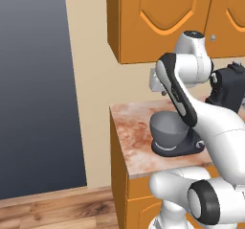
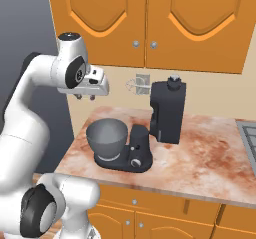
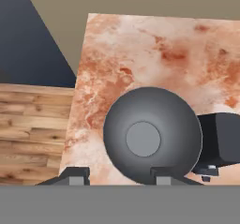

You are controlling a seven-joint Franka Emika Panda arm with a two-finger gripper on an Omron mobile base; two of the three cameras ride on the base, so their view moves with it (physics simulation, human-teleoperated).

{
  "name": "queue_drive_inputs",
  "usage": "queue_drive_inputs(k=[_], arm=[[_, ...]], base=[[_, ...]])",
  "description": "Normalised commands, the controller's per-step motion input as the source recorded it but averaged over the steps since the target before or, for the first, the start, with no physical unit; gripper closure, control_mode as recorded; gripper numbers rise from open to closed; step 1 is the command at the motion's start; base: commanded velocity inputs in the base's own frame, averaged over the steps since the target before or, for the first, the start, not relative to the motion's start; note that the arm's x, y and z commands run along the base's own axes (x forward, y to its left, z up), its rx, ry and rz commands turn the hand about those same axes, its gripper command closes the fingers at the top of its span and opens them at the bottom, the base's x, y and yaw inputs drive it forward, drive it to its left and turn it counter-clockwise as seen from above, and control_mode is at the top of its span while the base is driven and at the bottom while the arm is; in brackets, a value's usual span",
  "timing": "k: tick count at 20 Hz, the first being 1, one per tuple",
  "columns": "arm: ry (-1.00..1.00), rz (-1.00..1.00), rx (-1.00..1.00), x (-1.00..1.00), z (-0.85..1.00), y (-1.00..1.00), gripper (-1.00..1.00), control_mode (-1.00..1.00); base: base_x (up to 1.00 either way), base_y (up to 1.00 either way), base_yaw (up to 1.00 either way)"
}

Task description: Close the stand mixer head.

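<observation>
So the bulky matte black mixer head [image 2: 168,110] is tipped all the way up, standing nearly vertical over the black base column [image 2: 141,152], near the front edge of the mottled reddish marble table [image 2: 210,163]. Its silver wire whisk [image 2: 138,86] pokes out sideways near the top, toward the bowl's side. The grey metal bowl [image 2: 106,139] sits in front on the mixer's foot, uncovered.

My read on handling: that head looks like a rigid, heavy lump on a hinge, so no need to grab anything. It should swing down with a push on the upper part of the block, up by the small round cap, pressing toward the bowl. Matte finish probably isn't too slippery, but the corners are rounded, so a flat push on a broad face seems safer. I'd stay off the whisk: thin wire, probably bendy.

The robot's white two-finger hand [image 2: 85,97] hangs above the bowl, well apart from the head. In the hand view the two dark fingertips [image 3: 75,175] stand spread with nothing between them, looking straight down into the bowl.

Hard to see: the hinge itself is tucked behind the block, and in the left base view the arm covers the mixer's column, with the head cut by the right edge. Can't make out any lock lever.
</observation>
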Motion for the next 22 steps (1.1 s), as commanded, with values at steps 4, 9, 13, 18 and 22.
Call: queue_drive_inputs(k=[4, 9, 13, 18, 22], arm=[[0.00, 0.00, 0.02, -0.37, 0.00, -0.15, -1.00, -1.00], [-0.17, 0.04, 0.03, -1.00, 0.14, -0.79, -1.00, -1.00], [-0.15, 0.18, 0.02, -0.93, 0.23, -0.99, -1.00, -1.00], [-0.17, 0.14, 0.06, -0.55, 0.10, -1.00, -1.00, -1.00], [-0.20, 0.18, 0.03, -0.21, 0.21, -0.98, -1.00, -1.00]], base=[[0.00, 0.00, 0.00], [0.00, 0.00, 0.00], [0.00, 0.00, 0.00], [0.00, 0.00, 0.00], [0.00, 0.00, 0.00]])
